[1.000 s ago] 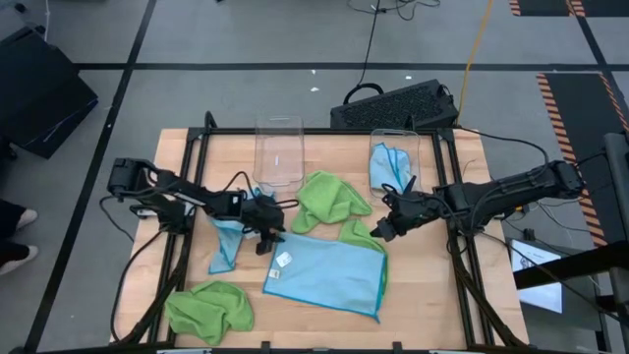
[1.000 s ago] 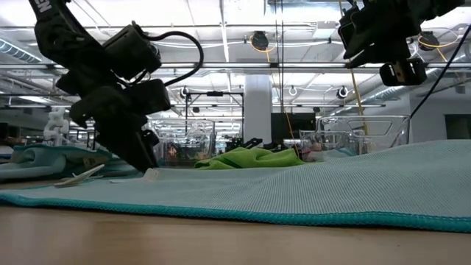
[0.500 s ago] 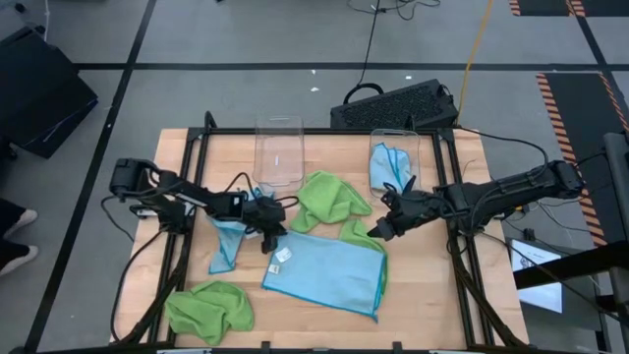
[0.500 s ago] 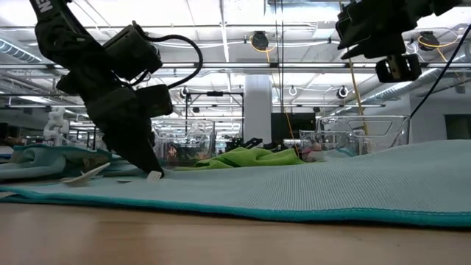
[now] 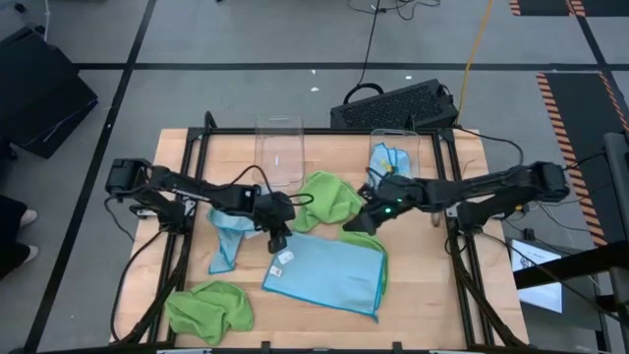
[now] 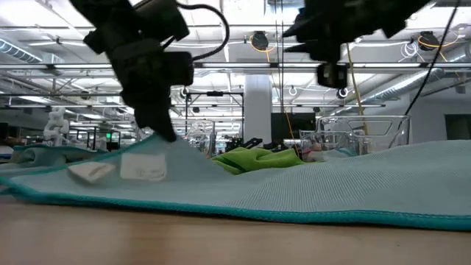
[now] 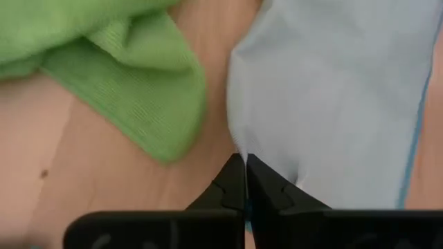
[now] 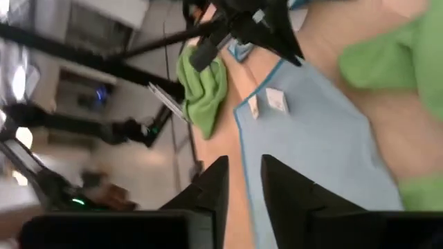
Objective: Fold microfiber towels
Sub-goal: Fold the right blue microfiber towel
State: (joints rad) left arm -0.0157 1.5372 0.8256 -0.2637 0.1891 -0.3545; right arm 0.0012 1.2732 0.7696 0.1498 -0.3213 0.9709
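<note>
A large industrial lab or robotics workshop. In the low view the room runs deep, with a white column (image 6: 257, 103) at centre, bare ceiling beams and pipes (image 6: 235, 68) across the top and hanging cables (image 6: 280, 73). In the high view a wooden table (image 5: 452, 315) at centre stands on a grey floor (image 5: 246, 39); hazard striping (image 5: 575, 98) marks the floor at upper right, and a black case (image 5: 393, 103) lies above the table.
</note>
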